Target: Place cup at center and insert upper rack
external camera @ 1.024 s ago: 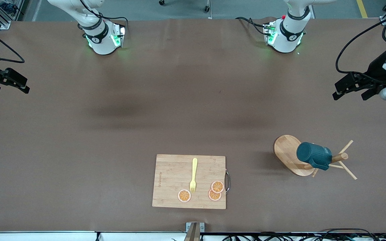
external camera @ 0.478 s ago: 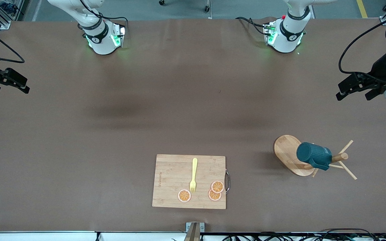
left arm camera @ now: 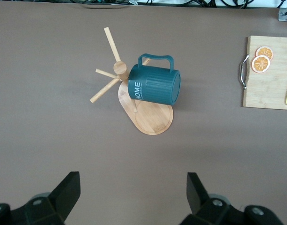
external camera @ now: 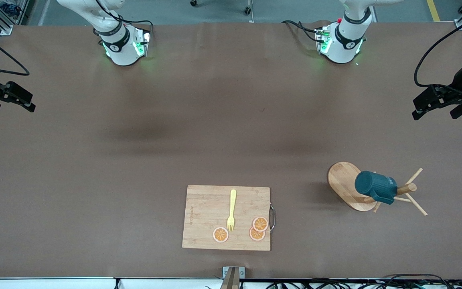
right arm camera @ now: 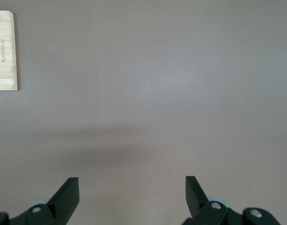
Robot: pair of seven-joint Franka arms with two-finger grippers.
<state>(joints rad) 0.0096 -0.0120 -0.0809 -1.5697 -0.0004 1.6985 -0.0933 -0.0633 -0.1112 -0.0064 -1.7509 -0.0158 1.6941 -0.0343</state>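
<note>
Brown matte table (external camera: 199, 120) fills the front view, with grey floor along the top edge past the two white arm bases. Since a second ago the left gripper (external camera: 439, 109) has drifted outward toward the edge of the view at its own end of the table; nothing else has shifted. It hangs over bare table, jaws spread wide and empty, and its black fingers (left arm camera: 66, 192) frame the wrist view. Right gripper (external camera: 12, 102) waits at the right arm's end, over bare table, fingers equally wide apart and holding nothing. Upper rack (external camera: 349, 186), pale wood, stands on its oval base toward the left arm's end, central post and thin pegs fanning out. Cup (external camera: 375, 187), dark teal with a ribbed outside and "HOME" lettering, hangs tilted on the rack. Rectangular bamboo cutting board (external camera: 207, 212) with a metal handle lies nearer the front camera, at mid-table, carrying a yellow fork (external camera: 231, 210) and three orange slices (external camera: 257, 229).
</note>
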